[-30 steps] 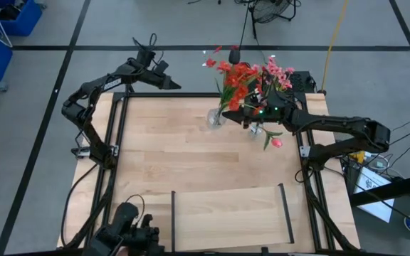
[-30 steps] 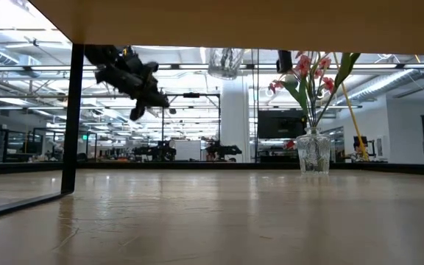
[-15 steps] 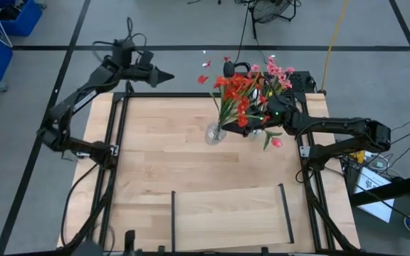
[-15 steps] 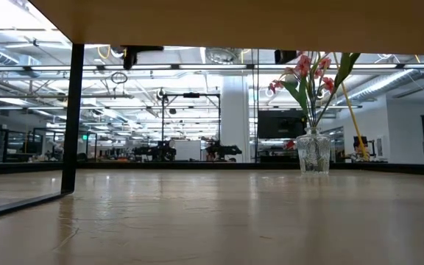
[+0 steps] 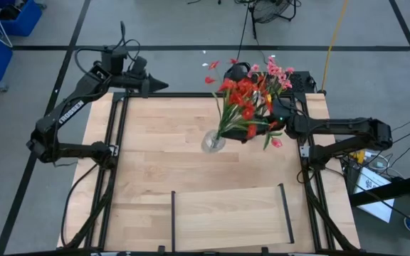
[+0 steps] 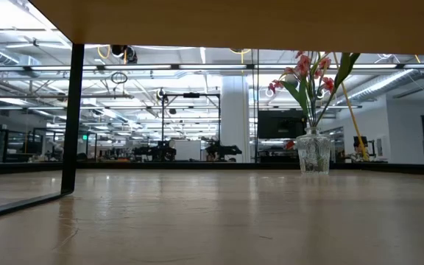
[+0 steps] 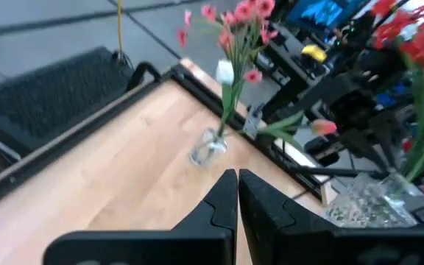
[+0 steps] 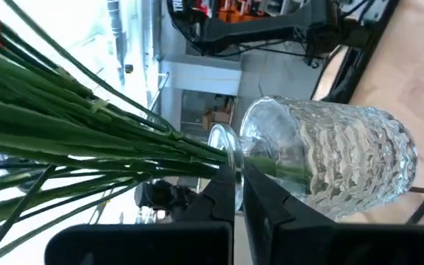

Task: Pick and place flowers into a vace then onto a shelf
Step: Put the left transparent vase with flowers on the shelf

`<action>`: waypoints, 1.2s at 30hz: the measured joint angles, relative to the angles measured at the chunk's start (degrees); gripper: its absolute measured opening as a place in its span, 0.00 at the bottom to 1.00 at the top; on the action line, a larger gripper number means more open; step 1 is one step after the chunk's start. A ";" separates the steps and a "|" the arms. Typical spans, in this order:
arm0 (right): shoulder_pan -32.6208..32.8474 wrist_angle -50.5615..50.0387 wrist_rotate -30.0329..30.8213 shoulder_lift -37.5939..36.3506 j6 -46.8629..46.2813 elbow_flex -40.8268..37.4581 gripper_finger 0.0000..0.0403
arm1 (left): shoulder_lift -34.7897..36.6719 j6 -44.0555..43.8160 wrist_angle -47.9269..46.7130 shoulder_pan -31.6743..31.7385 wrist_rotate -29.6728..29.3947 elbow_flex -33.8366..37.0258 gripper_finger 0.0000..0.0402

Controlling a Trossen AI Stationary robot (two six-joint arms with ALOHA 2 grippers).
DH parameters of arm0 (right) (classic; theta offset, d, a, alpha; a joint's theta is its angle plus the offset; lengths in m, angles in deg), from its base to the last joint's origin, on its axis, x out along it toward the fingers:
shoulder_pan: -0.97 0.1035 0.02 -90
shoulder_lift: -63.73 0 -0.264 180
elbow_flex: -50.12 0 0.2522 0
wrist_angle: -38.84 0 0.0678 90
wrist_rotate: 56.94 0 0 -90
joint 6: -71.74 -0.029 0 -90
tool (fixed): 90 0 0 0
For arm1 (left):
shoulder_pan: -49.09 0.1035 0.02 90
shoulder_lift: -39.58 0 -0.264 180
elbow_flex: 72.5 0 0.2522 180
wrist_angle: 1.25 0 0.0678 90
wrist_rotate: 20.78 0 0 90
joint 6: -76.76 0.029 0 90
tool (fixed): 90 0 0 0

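Holding claw: we note the right gripper (image 8: 235,171) pinched narrow on the neck of a glass vase (image 8: 337,163), just where the green stalks enter it.
Held vase: upright and lifted off the wood; from above it hangs over the far middle of the table (image 5: 155,149).
Red flowers (image 5: 244,92): we see them seated in the held vase, the spray fanning toward the table's far edge.
Right arm: reaches in from the right side of the table.
Second vase (image 6: 313,151): stands upright on the table near the far right corner, apart from the held one.
Pink flowers (image 7: 234,15): we find them in the second vase, along with a white tulip (image 7: 225,71).
Shelf (image 5: 226,213): lies at the near edge of the table, well apart from both vases; we see nothing on it.
Left gripper (image 7: 235,177): fingers pressed together on nothing, hovering at the table's far left corner.
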State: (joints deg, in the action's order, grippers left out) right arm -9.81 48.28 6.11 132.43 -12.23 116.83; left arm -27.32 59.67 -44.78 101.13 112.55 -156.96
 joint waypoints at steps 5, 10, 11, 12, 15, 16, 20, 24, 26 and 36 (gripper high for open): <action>3.95 -5.67 3.23 0.00 1.15 3.73 0.00 | 0.75 1.42 -3.89 -1.80 -0.06 0.00 0.05; 7.67 -5.83 6.76 0.02 1.39 5.22 0.00 | 1.24 2.87 -4.42 -3.88 -0.39 0.00 0.05; 8.57 -5.76 7.55 0.00 1.32 5.32 0.00 | 1.34 2.83 -4.40 -4.08 -0.50 0.00 0.05; 9.48 -5.96 8.13 0.00 1.26 5.45 0.00 | 1.39 2.38 -4.39 -4.36 -0.79 0.00 0.05; 12.54 -6.98 9.81 0.27 -0.19 5.50 0.00 | 1.38 1.95 -4.92 -5.43 -2.04 0.00 0.05; 13.49 -6.91 10.20 0.60 -0.66 5.52 0.00 | 1.38 2.04 -4.96 -5.79 -2.59 0.00 0.05; 17.12 -8.60 10.43 1.44 -1.39 5.55 0.00 | 1.40 2.88 -4.81 -6.71 -3.12 0.00 0.05; 19.63 -8.97 10.53 3.11 -2.31 5.89 0.00 | 1.40 2.98 -4.79 -7.80 -3.51 0.00 0.05; 20.29 -9.85 10.20 4.74 -1.80 7.86 0.00 | 1.38 3.06 -4.81 -8.32 -3.53 0.00 0.05; 22.78 -11.94 2.83 16.33 4.55 19.16 0.00 | 1.38 3.74 -4.95 -9.85 -3.45 0.00 0.05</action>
State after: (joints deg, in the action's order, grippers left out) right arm 12.97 36.33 8.94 148.76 -7.68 136.00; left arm -25.94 63.41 -49.73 91.28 109.10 -156.96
